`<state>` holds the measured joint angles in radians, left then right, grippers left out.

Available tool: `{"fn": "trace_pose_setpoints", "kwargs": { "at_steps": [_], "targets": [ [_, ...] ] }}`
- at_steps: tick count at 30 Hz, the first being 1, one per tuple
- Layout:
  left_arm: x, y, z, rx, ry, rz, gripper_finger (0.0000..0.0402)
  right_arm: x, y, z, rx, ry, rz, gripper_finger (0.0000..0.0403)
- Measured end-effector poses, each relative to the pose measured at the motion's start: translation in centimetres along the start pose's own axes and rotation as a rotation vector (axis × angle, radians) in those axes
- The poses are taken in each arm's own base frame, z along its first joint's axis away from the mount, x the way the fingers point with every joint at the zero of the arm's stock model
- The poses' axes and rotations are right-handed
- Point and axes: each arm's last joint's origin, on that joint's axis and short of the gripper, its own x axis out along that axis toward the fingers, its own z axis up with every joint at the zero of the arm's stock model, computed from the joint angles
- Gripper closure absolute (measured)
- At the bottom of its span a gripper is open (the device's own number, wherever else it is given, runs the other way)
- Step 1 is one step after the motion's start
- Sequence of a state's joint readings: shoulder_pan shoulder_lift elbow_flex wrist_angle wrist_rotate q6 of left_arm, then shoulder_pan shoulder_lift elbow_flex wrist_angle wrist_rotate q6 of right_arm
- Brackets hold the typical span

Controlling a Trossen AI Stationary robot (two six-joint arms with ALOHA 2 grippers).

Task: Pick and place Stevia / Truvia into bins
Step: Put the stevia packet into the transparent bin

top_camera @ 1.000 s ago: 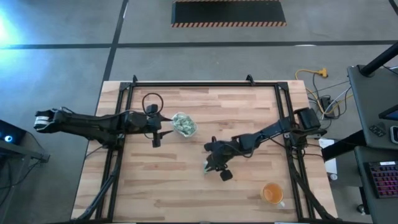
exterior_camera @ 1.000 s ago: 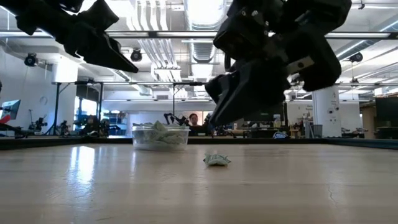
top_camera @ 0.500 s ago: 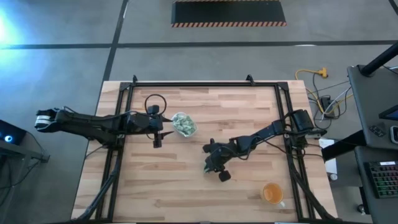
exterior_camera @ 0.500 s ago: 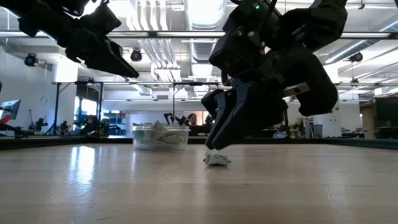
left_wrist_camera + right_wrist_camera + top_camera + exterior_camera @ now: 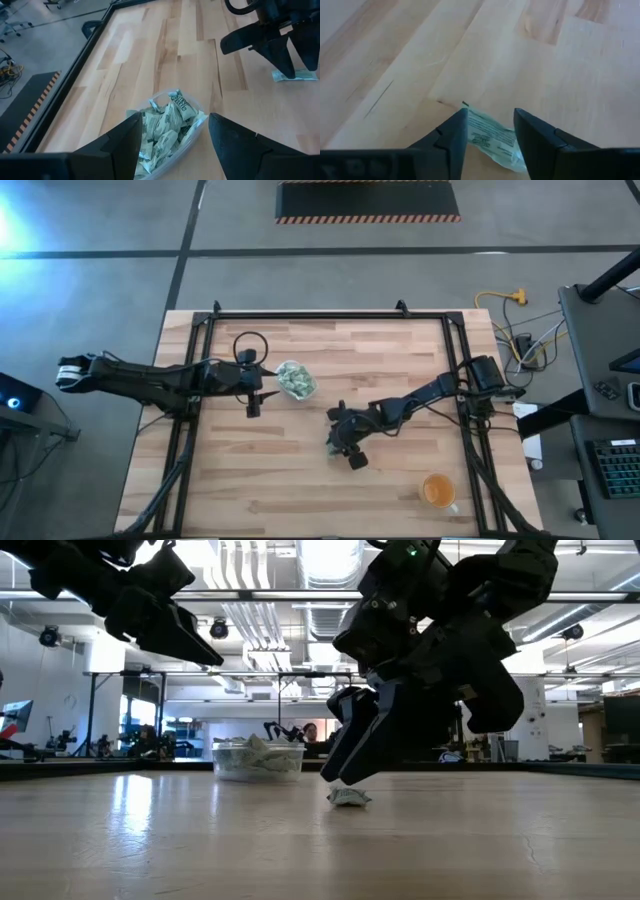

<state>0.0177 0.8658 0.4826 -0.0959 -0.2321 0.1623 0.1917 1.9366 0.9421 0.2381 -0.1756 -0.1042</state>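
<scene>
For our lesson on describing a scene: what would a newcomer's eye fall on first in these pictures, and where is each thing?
The right gripper draws the eye first: it is down at mid-table with its jaws open astride a lone pale green packet lying on the wood. Next comes the clear tub heaped with similar packets, farther back and to the left, with the left gripper hanging open beside it. An orange cup stands apart near the front right corner.

Bright ceiling lights shine from behind in the low view, so both arms look like dark shapes. The counter glows with glare. The near wood looks blurry.
</scene>
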Motion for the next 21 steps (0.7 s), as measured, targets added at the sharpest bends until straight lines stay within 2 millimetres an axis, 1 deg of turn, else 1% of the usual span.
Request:
{"fn": "trace_pose_setpoints", "kwargs": {
  "at_steps": [4, 7, 15, 21],
  "targets": [
    [0.00, 0.00, 0.00, 0.000, 0.000, -0.001, 0.0189, 0.00, 0.03, -0.11, 0.005, 0.005, 0.001, 0.0229],
    [0.00, -0.01, 0.00, 0.000, -0.001, -0.004, 0.0189, 0.00, 0.01, -0.16, 0.037, 0.006, 0.000, 0.0220],
    [0.00, -0.01, 0.01, 0.000, -0.001, -0.003, 0.0189, -0.09, -0.48, -0.51, 0.103, 0.040, -0.079, 0.0225],
    [0.00, -0.01, 0.00, 0.000, 0.000, -0.003, 0.0189, -0.15, -0.73, -0.72, 0.124, 0.058, -0.083, 0.0235]
  ]
}}
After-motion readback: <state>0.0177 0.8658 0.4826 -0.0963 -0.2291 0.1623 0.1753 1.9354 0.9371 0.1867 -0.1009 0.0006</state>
